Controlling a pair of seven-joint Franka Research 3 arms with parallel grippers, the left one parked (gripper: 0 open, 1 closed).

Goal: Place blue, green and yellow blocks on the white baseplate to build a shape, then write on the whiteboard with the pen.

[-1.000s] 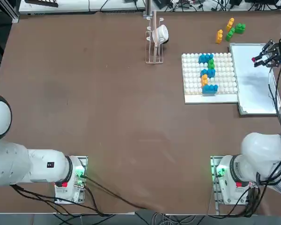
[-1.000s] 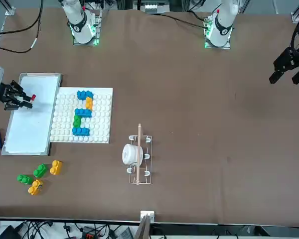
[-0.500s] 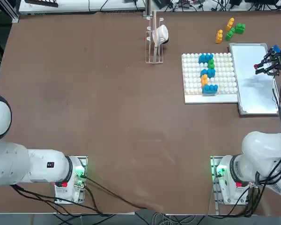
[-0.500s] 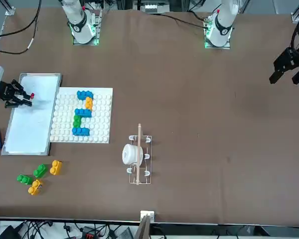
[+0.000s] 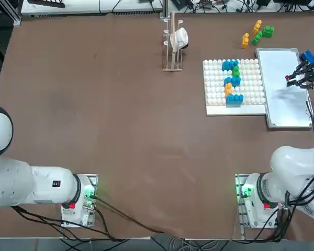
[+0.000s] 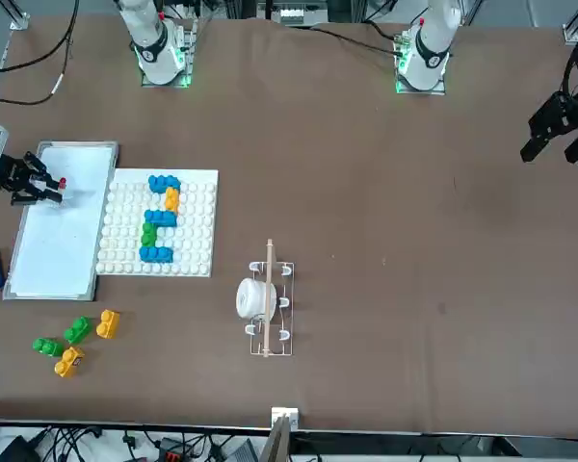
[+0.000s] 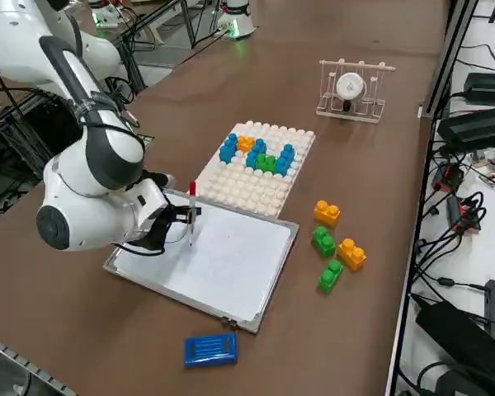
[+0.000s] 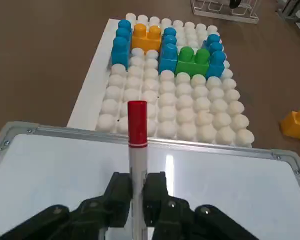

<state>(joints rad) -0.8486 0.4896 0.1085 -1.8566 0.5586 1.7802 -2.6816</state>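
My right gripper (image 8: 138, 192) is shut on the pen (image 8: 137, 130), a white marker held upright with its red end up. It hovers over the whiteboard (image 5: 282, 104) near the board's middle; whether the tip touches I cannot tell. The side view shows the right gripper (image 7: 177, 219) with the pen (image 7: 190, 210) above the whiteboard (image 7: 223, 264), which looks blank. Beside the board lies the white baseplate (image 5: 251, 83) carrying a shape of blue, green and yellow blocks (image 5: 232, 81). From the front, the right gripper (image 6: 24, 183) is at the far left.
Several loose green and yellow blocks (image 5: 257, 32) lie beyond the board's far end. A smooth blue slab (image 7: 209, 349) rests off the board's far right corner. A small rack with a white roll (image 5: 174, 42) stands left of the baseplate. The parked left arm is far off.
My right gripper has carried the pen along the whiteboard toward the robot's side and slightly outward. Blocks, baseplate and board have not moved.
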